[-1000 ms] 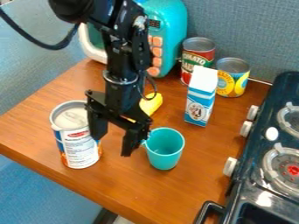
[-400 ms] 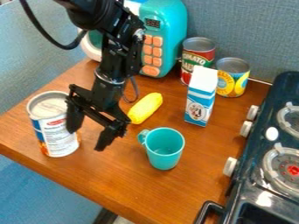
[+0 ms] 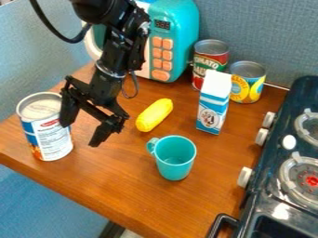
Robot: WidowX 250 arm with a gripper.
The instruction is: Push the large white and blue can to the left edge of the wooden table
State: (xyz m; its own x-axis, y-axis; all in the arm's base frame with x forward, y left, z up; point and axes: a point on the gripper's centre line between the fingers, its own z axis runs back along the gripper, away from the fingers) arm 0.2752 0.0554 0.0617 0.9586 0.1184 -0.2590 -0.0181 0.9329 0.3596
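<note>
Toward ten o'clock, the tall metal can with a white-and-blue label has slid, as have the black jaws. They stand wide apart, the can outside them at nine o'clock, beside the nearer one, on the brown wooden worktop.

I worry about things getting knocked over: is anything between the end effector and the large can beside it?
Nothing visible stands between the end effector and the large can. One finger is right by the can, though I can't tell whether they touch. The turquoise mug stands on the other side.
</note>
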